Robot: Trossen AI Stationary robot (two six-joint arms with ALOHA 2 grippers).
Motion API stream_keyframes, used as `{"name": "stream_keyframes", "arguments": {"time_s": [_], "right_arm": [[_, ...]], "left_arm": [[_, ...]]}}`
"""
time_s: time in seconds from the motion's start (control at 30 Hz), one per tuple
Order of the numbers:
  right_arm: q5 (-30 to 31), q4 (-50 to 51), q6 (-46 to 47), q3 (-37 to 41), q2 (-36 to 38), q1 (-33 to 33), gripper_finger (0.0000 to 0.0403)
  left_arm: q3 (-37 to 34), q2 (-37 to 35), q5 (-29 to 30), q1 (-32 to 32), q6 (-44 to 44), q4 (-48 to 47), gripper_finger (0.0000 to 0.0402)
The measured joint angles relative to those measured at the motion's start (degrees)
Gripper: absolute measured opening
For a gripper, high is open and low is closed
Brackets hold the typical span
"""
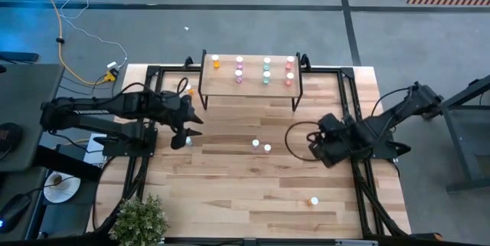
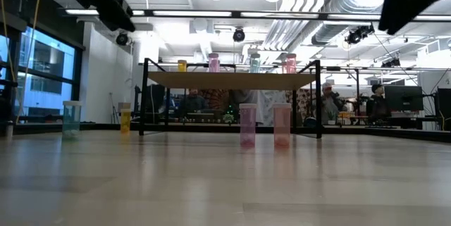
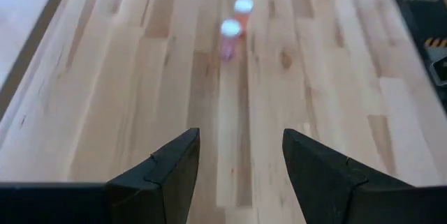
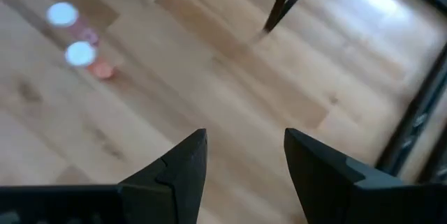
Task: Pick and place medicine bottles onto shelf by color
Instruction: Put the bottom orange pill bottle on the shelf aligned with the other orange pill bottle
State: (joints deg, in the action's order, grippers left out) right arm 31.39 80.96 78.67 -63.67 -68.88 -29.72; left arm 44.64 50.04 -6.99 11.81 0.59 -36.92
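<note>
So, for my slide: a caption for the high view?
Both grippers, left and right, open and empty, flank two bottles before the shelf.

1. One camera hangs high up and looks straight down on the whole table (image 1: 253,177).
2. One sits low at the table top and looks level across it, under the shelf (image 2: 232,79), into the room.
3. Each wrist camera looks down close at the wood.
4. Both wrist cameras see the same two bottles (image 3: 234,25).
</note>
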Motion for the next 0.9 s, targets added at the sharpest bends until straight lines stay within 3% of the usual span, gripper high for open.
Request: {"name": "stream_keyframes", "arguments": {"time_s": [0.33,0.57,0.9], "right_arm": [[0.53,-9.43,16.99,4.74,-0.13,-12.75,0.0184],[4.05,-11.17,27.01,6.03,-0.15,-20.88,0.0184],[3.44,-12.41,36.2,6.13,-3.95,-29.92,0.0184]], "left_arm": [[-1.18,-0.07,0.12,-5.41,0.77,7.38,0.0195],[-1.18,-0.22,0.65,-7.6,0.95,7.64,0.0195],[-1.18,-0.22,3.19,-8.25,2.13,7.75,0.0195]]}}
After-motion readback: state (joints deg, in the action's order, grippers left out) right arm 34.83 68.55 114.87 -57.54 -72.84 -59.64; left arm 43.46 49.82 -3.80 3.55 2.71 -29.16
